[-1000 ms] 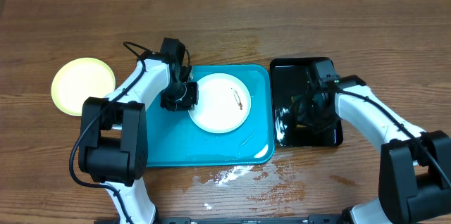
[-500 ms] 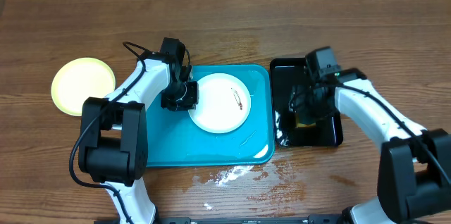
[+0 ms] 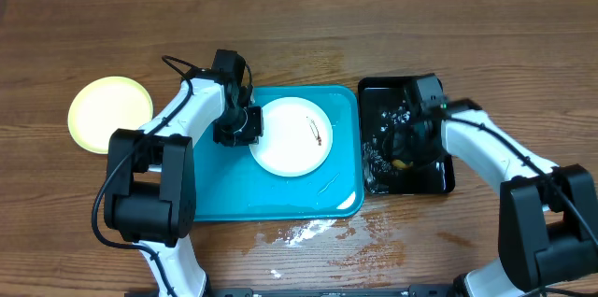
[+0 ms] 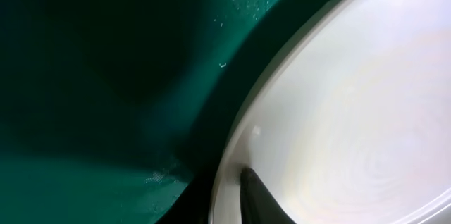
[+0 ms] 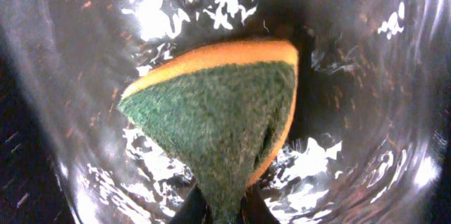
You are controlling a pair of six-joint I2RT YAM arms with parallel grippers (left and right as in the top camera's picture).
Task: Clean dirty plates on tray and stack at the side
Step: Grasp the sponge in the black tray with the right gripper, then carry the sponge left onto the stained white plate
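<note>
The right gripper is pressed together on one corner of the sponge — green scouring face toward the camera, orange backing behind. The sponge sits low in the wet black tray; whether it touches the water I cannot tell. The left gripper pinches the left rim of the white plate, which lies in the blue tray with a dark smear right of its middle. A pale yellow plate rests well apart on the table, to the left.

The sponge is held by a thin corner, so it may twist or slip out under scrubbing pressure. If soaked, it could drip across the table on the way over. The hold on the plate's rim looks shallow and wet — a hard push from the sponge could slide the plate free.
</note>
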